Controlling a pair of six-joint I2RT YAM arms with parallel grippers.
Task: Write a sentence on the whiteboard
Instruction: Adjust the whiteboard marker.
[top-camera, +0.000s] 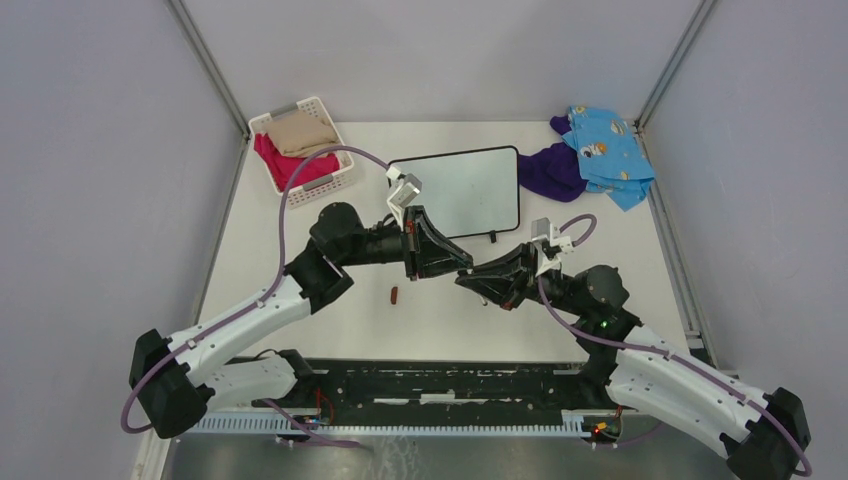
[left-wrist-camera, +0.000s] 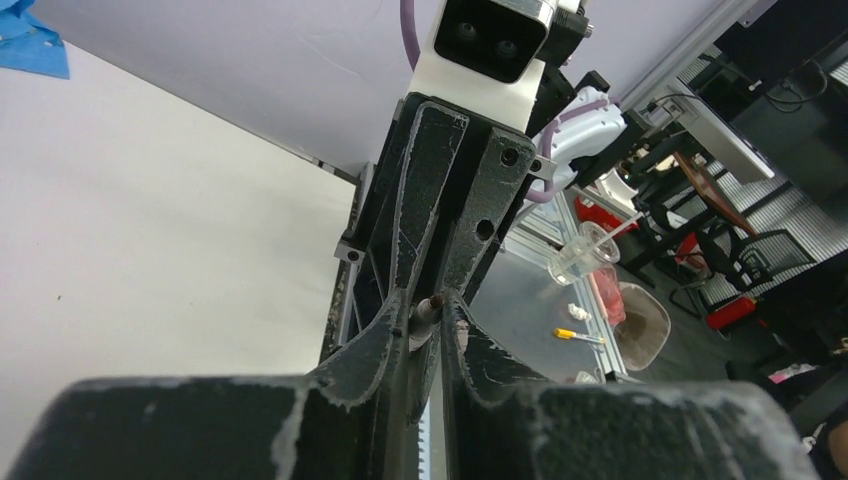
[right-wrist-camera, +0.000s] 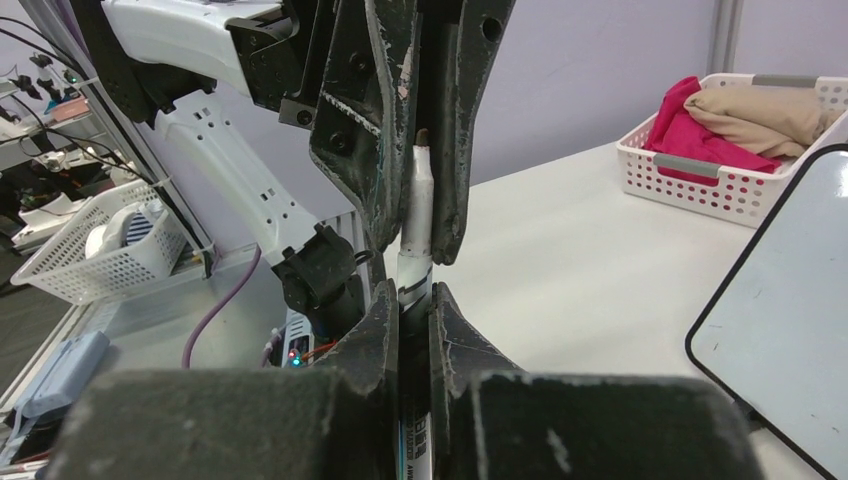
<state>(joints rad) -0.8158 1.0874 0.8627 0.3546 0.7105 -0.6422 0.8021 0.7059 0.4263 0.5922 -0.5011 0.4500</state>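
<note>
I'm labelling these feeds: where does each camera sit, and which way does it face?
Top external: above and behind the bases, looking down on the table and whiteboard; left arm and right arm show.
Left wrist: on the left arm, facing the right fingers; own left fingers at the bottom.
Right wrist: on the right arm, facing the left fingers, basket beyond; own right fingers grip the marker.
Shared: both wrist views show the marker.

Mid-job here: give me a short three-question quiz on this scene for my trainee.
1. True or false: the whiteboard already bears writing.
2. Which tool holds the marker by the barrel, away from the tip? A left tool, B right tool.
3. Fill in: the small reddish piece lies on the ____.
Key: 1 false; 2 B; 3 table.
</note>
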